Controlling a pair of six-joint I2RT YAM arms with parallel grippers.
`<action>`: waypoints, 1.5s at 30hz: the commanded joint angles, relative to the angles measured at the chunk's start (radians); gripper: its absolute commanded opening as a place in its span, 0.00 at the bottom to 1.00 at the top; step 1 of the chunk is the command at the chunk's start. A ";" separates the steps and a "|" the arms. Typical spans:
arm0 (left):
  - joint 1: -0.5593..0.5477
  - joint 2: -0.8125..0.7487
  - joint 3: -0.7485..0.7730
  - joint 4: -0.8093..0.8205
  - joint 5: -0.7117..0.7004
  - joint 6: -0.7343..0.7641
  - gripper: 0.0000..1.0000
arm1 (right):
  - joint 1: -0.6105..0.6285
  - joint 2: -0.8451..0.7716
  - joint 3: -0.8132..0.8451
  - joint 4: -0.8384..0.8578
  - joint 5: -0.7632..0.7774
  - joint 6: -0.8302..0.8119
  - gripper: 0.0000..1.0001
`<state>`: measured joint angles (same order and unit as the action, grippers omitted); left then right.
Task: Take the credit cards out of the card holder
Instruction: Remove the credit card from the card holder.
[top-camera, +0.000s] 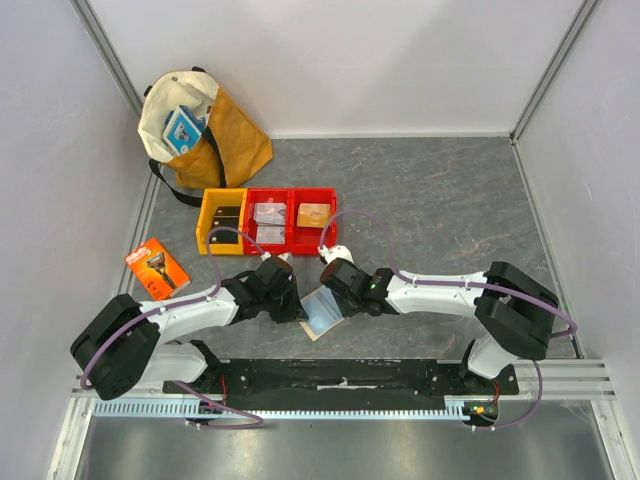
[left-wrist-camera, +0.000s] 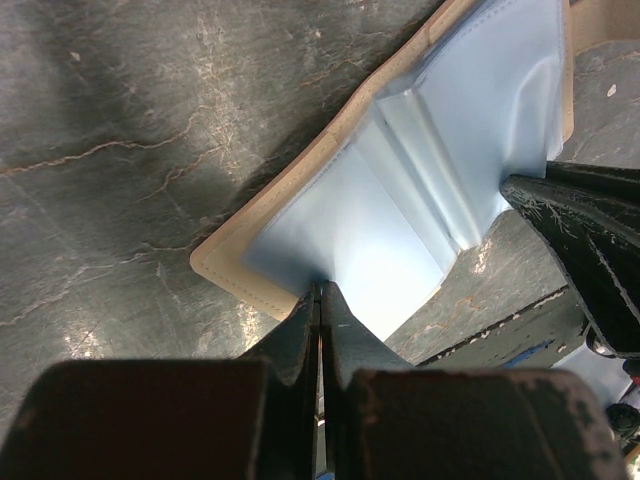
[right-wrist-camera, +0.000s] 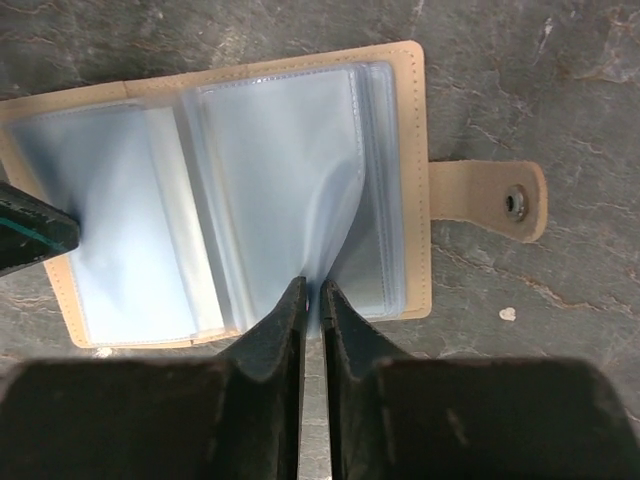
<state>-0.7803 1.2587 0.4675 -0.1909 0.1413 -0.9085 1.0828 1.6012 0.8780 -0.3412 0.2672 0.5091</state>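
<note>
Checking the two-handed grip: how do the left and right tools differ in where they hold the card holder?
The left tool grips the card holder at its tabless half's outer edge; the right tool pinches a clear sleeve on the snap tab half. Both are shut on the holder.

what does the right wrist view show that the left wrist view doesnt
Only the right wrist view: the snap tab's stud. Both: the open card holder on the dark table, with the other arm's finger at the side.
</note>
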 joint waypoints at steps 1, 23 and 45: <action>-0.007 0.033 -0.024 -0.019 0.007 0.005 0.02 | 0.005 -0.013 0.001 0.054 -0.062 -0.026 0.10; -0.007 -0.599 -0.208 -0.140 -0.262 -0.263 0.18 | 0.118 0.034 0.079 0.133 -0.365 -0.241 0.28; -0.005 -0.263 -0.049 -0.025 -0.036 -0.072 0.23 | 0.013 -0.092 -0.007 0.044 0.027 -0.061 0.59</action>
<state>-0.7815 0.9009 0.3626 -0.2687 0.0120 -1.0649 1.1183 1.5135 0.9127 -0.2752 0.2230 0.3775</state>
